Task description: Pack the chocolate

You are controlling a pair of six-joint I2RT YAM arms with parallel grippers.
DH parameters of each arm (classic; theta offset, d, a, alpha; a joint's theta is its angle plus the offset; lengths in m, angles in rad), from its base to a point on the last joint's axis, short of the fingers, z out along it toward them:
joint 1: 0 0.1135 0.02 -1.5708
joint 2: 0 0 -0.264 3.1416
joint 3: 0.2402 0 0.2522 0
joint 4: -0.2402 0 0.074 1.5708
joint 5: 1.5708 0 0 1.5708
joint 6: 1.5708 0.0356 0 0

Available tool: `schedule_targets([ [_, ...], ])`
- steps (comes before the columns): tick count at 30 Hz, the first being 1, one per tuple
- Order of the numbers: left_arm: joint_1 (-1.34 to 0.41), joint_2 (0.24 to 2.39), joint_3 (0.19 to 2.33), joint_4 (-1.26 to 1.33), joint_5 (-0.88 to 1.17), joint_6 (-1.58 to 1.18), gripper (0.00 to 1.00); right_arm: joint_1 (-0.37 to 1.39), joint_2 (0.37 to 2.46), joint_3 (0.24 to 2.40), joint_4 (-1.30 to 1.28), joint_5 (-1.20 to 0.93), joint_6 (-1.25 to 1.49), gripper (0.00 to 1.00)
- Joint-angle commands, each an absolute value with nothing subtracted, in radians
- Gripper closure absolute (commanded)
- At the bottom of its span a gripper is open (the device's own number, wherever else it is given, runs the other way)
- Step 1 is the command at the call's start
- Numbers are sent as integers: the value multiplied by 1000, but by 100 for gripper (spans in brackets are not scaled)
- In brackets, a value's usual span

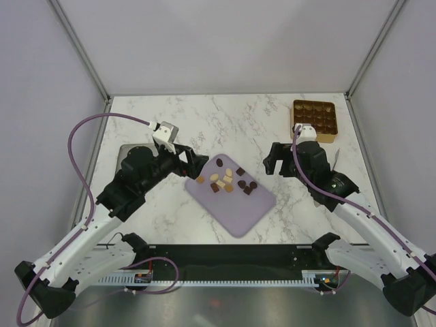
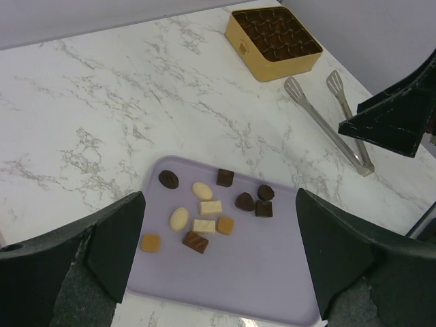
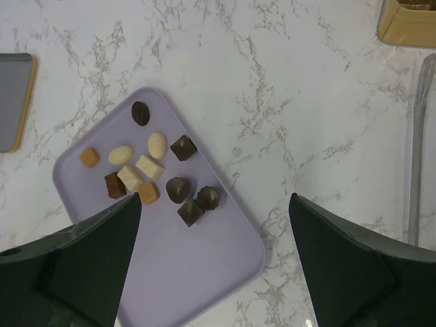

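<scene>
Several pieces of chocolate lie loose on the far half of a lilac mat at the table's middle: dark brown, caramel and cream-white ones. My left gripper hovers open just left of the mat, and the pieces show between its fingers in the left wrist view. On the mat's right side my right gripper also stands open and holds nothing. A gold tray with grid compartments sits at the far right.
Metal tongs lie on the marble right of the mat, in front of the gold tray, next to the right arm. A grey flat lid rests at the left, partly under the left arm. Walls enclose the table on three sides.
</scene>
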State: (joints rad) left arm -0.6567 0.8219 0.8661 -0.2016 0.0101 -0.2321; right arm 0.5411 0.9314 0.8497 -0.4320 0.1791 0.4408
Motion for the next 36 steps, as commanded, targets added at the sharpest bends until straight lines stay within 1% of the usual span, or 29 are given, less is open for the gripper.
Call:
schedule_targets([
  [1,-660,830,874,-192,-54,-186,1,545,922,893,-440,258,439,2],
  [4,-660,836,873,-196,-69,-184,1,545,919,893,-440,307,437,2],
  [9,-660,831,877,-204,-67,-184,1,542,972,911,-446,458,404,2],
  [15,-660,831,874,-204,-75,-178,1,467,1189,980,-428,509,367,2],
  [17,-660,833,877,-206,-68,-179,2,425,1265,970,-400,482,376,3],
  [19,-660,838,884,-213,-69,-178,2,339,1322,956,-374,375,379,4],
  [23,-660,827,885,-218,-80,-173,2,214,1405,942,-348,351,382,5],
  [27,-663,821,887,-216,-77,-172,2,131,1472,916,-328,311,374,6],
  [30,-663,821,888,-216,-68,-170,2,95,1503,899,-285,262,354,7],
  [36,-666,810,885,-218,-81,-160,2,91,1543,893,-267,241,327,8],
])
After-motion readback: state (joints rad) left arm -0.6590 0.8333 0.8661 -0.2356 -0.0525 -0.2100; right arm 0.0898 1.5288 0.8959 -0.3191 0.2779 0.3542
